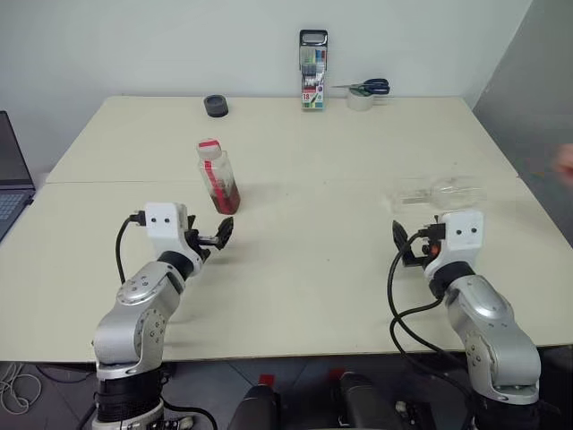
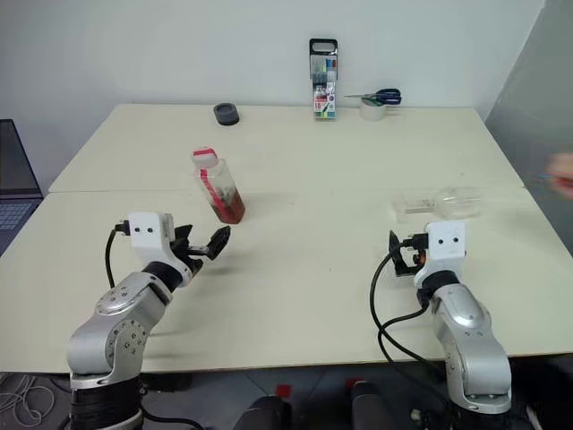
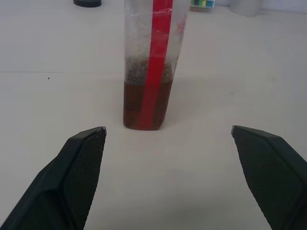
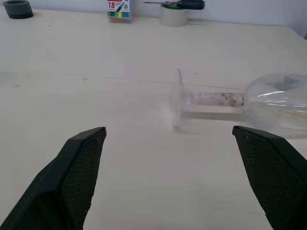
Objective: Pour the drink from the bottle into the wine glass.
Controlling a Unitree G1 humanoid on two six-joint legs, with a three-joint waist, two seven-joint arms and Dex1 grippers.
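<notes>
Grippers idle: left gripper [image 3: 168, 136] spread wide short of upright bottle [image 1: 218, 176], drink [image 3: 146, 105] low inside; right gripper [image 4: 169, 136] wide before toppled wine glass [image 4: 240, 100]. Pre-grasp stage. Next, probably: righting glass, uncapping cap [image 1: 208, 148].

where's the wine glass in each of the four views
Left eye view: the wine glass lies on its side on the table, just beyond the right gripper.
Right eye view: same spot, at the right, foot toward the middle.
Left wrist view: not in it; the bottle stands there.
Right wrist view: lying ahead of the fingers, bowl at the edge.
Shared landmark: the marker pack at the table's far edge.
</notes>
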